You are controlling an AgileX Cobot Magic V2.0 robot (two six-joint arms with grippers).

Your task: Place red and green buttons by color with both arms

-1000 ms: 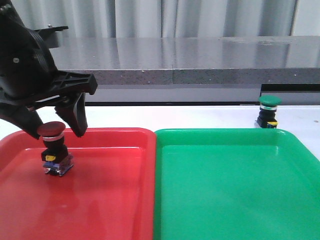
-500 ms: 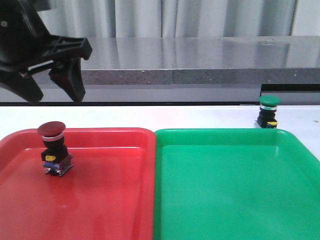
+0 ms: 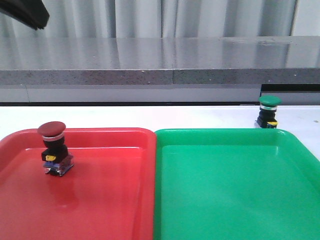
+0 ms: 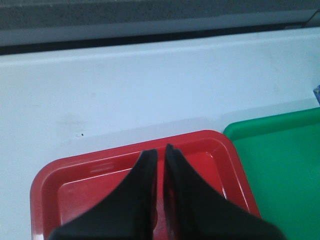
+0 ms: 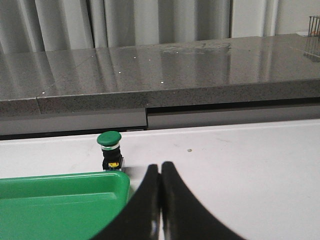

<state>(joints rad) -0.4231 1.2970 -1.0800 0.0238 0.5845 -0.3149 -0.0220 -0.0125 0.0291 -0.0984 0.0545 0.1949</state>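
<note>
The red button (image 3: pixel 52 147) stands upright in the red tray (image 3: pixel 100 200), near its far left. The green button (image 3: pixel 269 112) stands on the white table behind the green tray's (image 3: pixel 235 190) far right corner; it also shows in the right wrist view (image 5: pixel 110 149). My left gripper (image 4: pixel 161 150) hangs high above the red tray (image 4: pixel 210 150), fingers almost together and empty; only a black bit of the left arm (image 3: pixel 25 12) shows in the front view. The red button is hidden in the left wrist view. My right gripper (image 5: pixel 160 166) is shut and empty, well above the table out of the front view, well back from the green button.
The two trays lie side by side, rims touching, at the table's front. A grey stone ledge (image 3: pixel 200 65) runs along the back of the white table (image 3: pixel 200 117). Curtains hang behind it.
My left gripper has let go of the red button, risen up and to the left almost out of the front view, and its fingers have come together. The red button stays in the red tray.
</note>
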